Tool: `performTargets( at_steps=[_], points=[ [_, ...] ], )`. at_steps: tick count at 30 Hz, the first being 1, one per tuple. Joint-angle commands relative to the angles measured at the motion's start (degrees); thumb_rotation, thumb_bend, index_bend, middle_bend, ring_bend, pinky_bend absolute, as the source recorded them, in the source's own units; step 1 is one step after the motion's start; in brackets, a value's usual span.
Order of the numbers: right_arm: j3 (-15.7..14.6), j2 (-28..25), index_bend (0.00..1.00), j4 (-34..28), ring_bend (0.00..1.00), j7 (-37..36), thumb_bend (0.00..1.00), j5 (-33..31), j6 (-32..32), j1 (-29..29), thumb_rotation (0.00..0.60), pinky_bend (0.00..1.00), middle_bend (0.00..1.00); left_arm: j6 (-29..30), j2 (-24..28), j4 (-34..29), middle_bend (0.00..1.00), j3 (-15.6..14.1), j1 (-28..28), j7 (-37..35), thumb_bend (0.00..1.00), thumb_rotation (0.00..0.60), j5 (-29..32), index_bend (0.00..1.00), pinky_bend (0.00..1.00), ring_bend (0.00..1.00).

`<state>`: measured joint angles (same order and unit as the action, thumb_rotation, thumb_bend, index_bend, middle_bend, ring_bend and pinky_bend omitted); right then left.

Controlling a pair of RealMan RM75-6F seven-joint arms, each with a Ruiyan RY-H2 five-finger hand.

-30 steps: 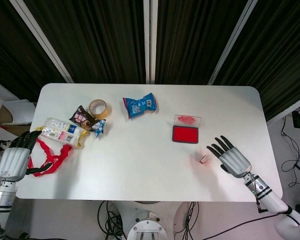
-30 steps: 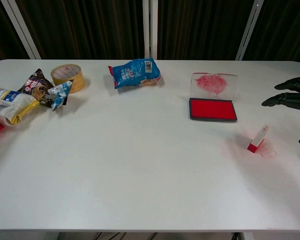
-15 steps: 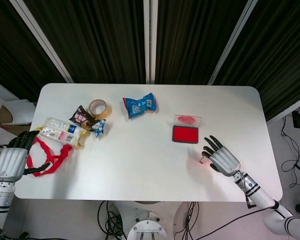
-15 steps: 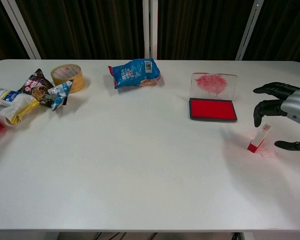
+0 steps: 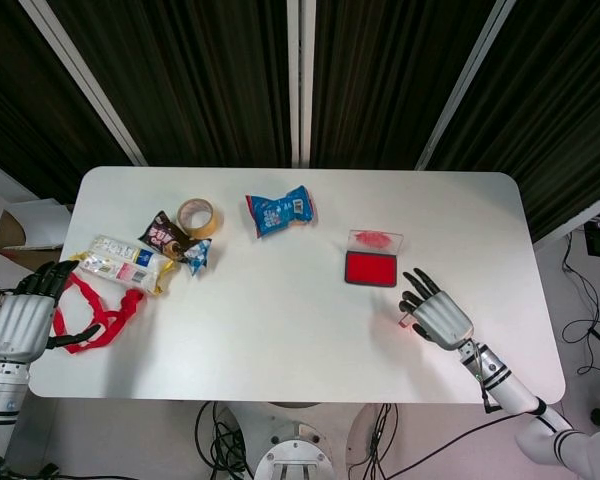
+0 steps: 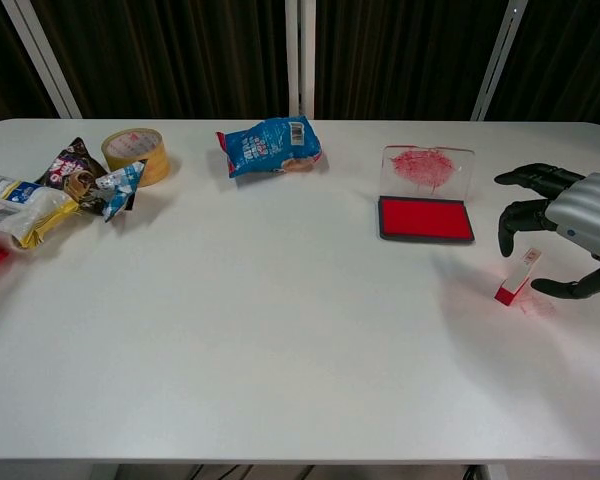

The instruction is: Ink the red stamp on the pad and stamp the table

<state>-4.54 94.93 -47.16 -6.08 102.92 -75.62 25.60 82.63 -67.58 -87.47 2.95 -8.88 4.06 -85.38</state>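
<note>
**Right hand poised beside the stamp, grasp not yet made**

The step in hand looks like the pick-up: the right hand [image 6: 565, 235] hovers beside the red stamp [image 6: 514, 280] with its fingers spread and curved downward, holding nothing. The stamp stands upright on the table [image 6: 280, 330], just in front of the ink pad [image 6: 426, 219], whose clear lid is propped open behind the red cushion. Faint red smudges mark the tabletop beside the stamp.

The next move, as I judge it, calls for closing the hand and pinching the stamp's white upper end between thumb and fingers, then carrying it to the pad nearby. Because the stamp stands upright, a clumsy touch could knock it flat.

The chest view shows the gap between the fingertips and the stamp, and the thumb reaching low on its right side. From the head view the right hand [image 5: 435, 312] covers most of the stamp [image 5: 406, 320], so contact cannot be judged there. Only the head view shows the left hand [image 5: 25, 315], at the table's left edge, fingers loosely curled beside a red strap [image 5: 90, 318]; whether it touches the strap I cannot tell.
</note>
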Motion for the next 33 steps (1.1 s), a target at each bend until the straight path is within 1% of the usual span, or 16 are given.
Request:
performTargets(
  at_steps=[1, 4, 14, 20, 25, 33],
  points=[
    [-0.1, 0.3, 0.46, 0.2, 0.03, -0.4, 0.21, -0.3, 0.2, 0.2, 0.6, 0.0, 0.35, 0.0, 0.0, 0.1, 0.12, 0.0, 0.0, -0.1, 0.03, 0.401, 0.0, 0.09, 0.23, 0.11],
    [-0.3, 0.6, 0.48, 0.6, 0.04, -0.5, 0.23, -0.4, 0.3, 0.4, 0.6, 0.0, 0.36, 0.1, 0.0, 0.2, 0.12, 0.0, 0.1, -0.2, 0.03, 0.401, 0.0, 0.09, 0.23, 0.11],
    [-0.9, 1.5, 0.51, 1.6, 0.05, -0.7, 0.23, -1.1, 0.5, 0.5, 0.6, 0.0, 0.38, 0.6, -0.2, 0.9, 0.12, 0.0, 0.2, -1.0, 0.03, 0.402, -0.3, 0.09, 0.23, 0.11],
    [-1.2, 1.8, 0.52, 2.0, 0.05, -1.0, 0.24, -1.3, 0.2, 0.5, 0.6, 0.0, 0.39, 0.5, -0.2, 1.0, 0.12, 0.0, 0.2, -1.2, 0.03, 0.402, -0.2, 0.09, 0.23, 0.11],
    [-1.3, 1.7, 0.51, 1.9, 0.05, -1.0, 0.27, -1.5, 0.3, 0.7, 0.6, 0.0, 0.4, 0.5, -0.2, 1.0, 0.12, -0.1, 0.3, -1.2, 0.03, 0.403, -0.2, 0.09, 0.23, 0.11],
    [-1.4, 2.1, 0.54, 2.3, 0.09, -0.9, 0.28, -1.8, 0.0, 0.7, 0.6, 0.0, 0.44, 0.2, -0.3, 1.1, 0.12, -0.1, 0.1, -1.4, 0.03, 0.403, -0.1, 0.09, 0.23, 0.11]
  ],
)
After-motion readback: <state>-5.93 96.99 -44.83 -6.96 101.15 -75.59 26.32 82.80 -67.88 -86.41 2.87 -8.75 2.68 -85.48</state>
